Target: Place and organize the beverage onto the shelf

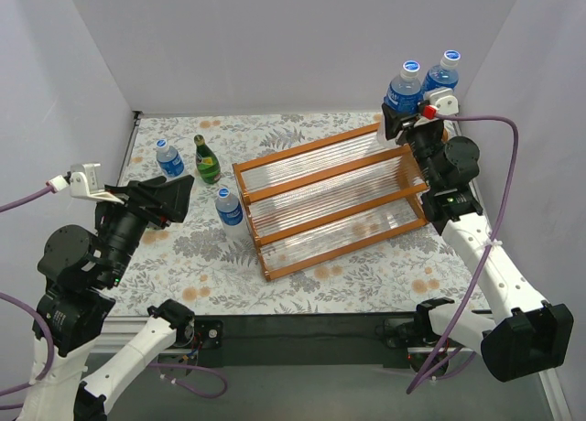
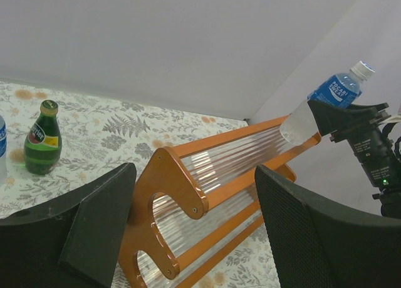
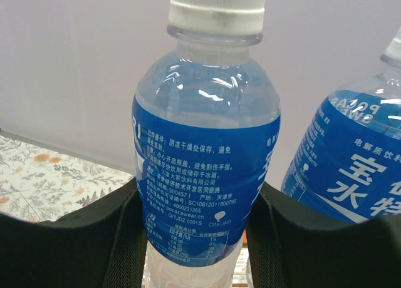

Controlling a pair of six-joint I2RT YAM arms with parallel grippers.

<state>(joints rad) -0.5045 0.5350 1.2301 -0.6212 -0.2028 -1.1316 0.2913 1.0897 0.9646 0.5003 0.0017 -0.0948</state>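
Two white arms [image 1: 490, 261] with black joints, purple cables [image 1: 494, 120], black wedge-shaped fingers [image 2: 301, 225], red tab [image 1: 428, 113] near right wrist

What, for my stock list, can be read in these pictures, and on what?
"POCARI SWEAT": blue label of the gripped bottle, left wrist view.
"Otsuka": same label, right wrist view; the fine Chinese print there is too small to quote.
"宝", "水": label of the neighbouring bottle.
Yellow label of the green bottle: blurred, unreadable.

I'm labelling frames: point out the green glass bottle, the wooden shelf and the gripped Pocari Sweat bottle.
green glass bottle [image 2: 42, 159]: left wrist view, lower body.
wooden shelf [image 2: 172, 172]: left wrist view, near end panel.
Pocari Sweat bottle [image 3: 207, 175]: right wrist view, blue label.
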